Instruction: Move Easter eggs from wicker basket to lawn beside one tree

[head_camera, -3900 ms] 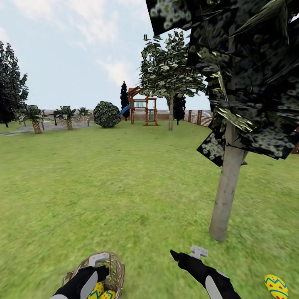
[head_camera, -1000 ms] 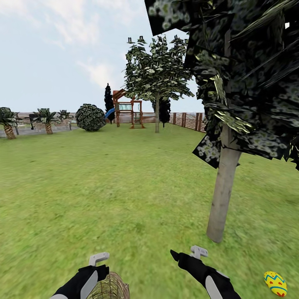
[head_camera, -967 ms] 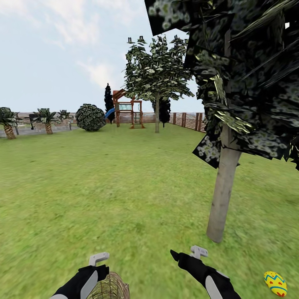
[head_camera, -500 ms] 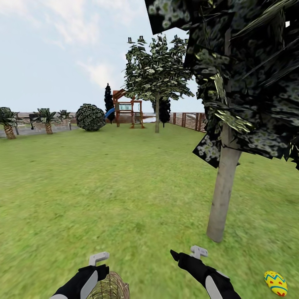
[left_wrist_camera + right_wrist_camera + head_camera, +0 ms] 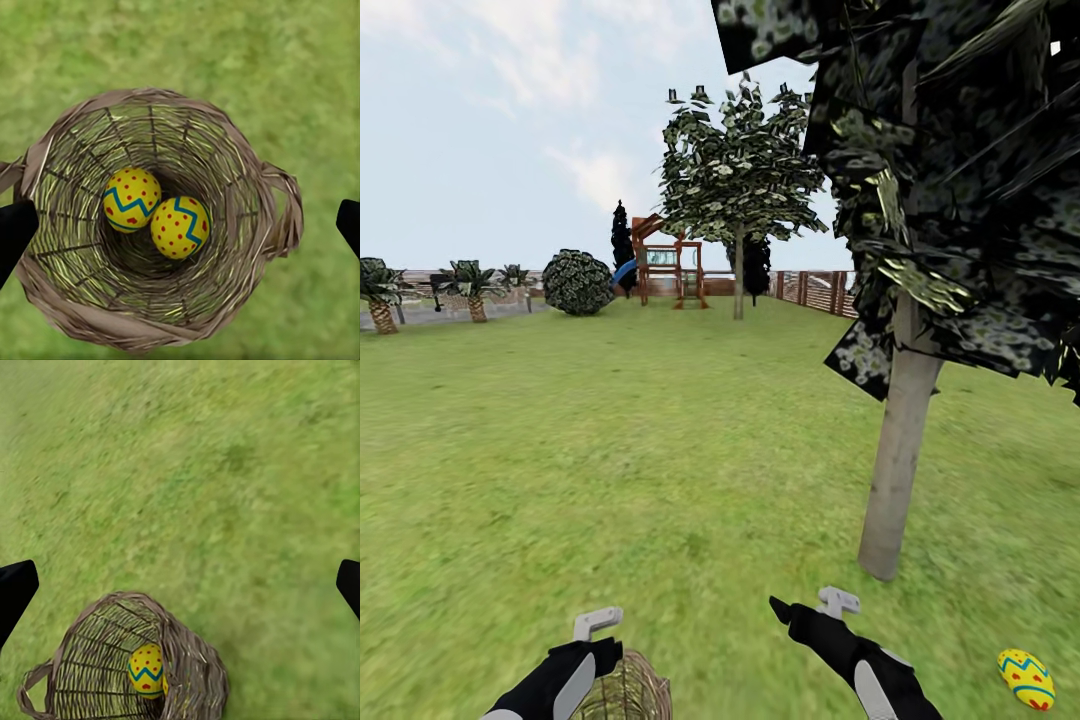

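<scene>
Eggs are the item under inspection, and we count three in all. Two eggs (image 5: 155, 212) lie side by side, touching, at the bottom of the wicker basket (image 5: 279, 217), seen from directly above in the left wrist view. One of them (image 5: 146, 669) also shows through the basket's open mouth in the right wrist view. A third egg (image 5: 1026, 679) rests on the lawn (image 5: 640, 450) near the pale grey trunk of the tree (image 5: 898, 470), on the robot's right side.

We judge the task roughly one third complete: one egg is out and lies near the chosen tree, while two remain in the basket and must still be lifted out and set beside that same trunk.

The left gripper (image 5: 180, 225) hangs above the basket with its fingers spread wide; the dark fingertips (image 5: 15, 229) sit at the picture's two edges, outside the rim, gripping nothing. In the head view the left arm (image 5: 560, 675) reaches forward and low, with the basket just under its wrist.

The right gripper (image 5: 180, 585) is likewise spread wide and empty, pointed down at bare grass with the basket at the margin of its view. The right arm (image 5: 850, 650) extends forward between basket and tree.
</scene>
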`<state>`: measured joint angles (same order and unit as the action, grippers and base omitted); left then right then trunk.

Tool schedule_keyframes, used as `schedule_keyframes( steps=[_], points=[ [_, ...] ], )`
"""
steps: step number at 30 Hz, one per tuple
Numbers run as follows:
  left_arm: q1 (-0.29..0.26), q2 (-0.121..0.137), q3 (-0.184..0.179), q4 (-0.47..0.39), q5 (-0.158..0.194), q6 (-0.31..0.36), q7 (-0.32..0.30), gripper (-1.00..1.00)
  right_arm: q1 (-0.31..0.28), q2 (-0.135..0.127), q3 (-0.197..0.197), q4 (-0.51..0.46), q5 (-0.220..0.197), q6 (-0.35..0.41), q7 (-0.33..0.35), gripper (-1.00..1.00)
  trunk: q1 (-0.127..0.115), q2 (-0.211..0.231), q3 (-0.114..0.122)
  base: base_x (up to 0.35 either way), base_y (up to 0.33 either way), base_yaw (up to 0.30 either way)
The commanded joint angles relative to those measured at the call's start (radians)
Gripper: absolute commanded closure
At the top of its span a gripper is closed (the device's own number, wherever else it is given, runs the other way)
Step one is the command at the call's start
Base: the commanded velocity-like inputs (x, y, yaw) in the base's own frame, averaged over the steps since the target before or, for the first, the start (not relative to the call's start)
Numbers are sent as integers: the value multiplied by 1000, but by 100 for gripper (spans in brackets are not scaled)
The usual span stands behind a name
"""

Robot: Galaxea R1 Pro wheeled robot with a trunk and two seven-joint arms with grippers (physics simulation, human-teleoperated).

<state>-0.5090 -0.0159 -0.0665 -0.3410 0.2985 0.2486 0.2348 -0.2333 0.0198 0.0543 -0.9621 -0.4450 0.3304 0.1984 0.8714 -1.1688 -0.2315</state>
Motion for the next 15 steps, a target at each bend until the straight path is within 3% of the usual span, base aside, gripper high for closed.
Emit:
schedule_keyframes(
  steps=[1,8,15],
  points=[
    [0,1,-7,-2,10,5,8,-100,0,0,-1,-8,-6,5,1,-100,4,-8,-5,0,0,0],
    [-1,1,-7,0,9,6,8,-100,9,0,-3,-149,-8,14,3,-100,31,-57,-27,0,0,0],
    [-2,1,-7,0,8,11,8,-100,12,0,-4,-187,-9,19,0,-100,58,-106,-48,0,0,0]
  ],
)
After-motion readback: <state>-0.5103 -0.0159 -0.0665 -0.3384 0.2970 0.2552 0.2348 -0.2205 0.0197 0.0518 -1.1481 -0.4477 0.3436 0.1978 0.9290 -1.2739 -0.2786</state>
